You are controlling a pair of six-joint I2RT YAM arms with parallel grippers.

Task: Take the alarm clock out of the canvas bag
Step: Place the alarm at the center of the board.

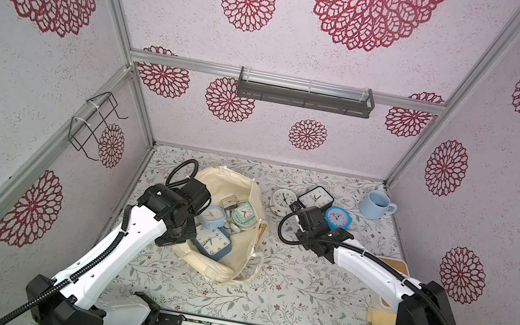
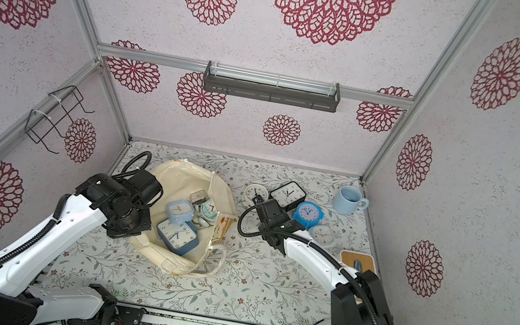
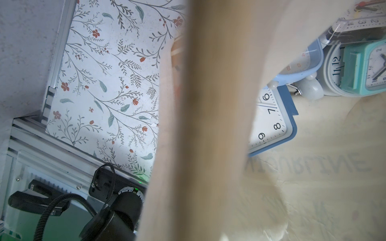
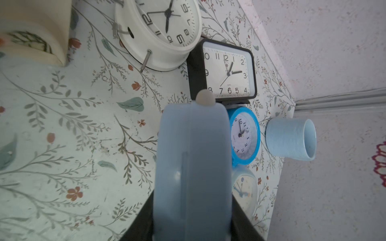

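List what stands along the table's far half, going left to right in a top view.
canvas bag, white round clock, black rectangular clock, bright blue round clock, pale blue mug

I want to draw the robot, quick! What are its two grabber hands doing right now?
Left gripper: shut, apparently pinching the rim of the canvas bag.
Right gripper: shut on a pale blue alarm clock.
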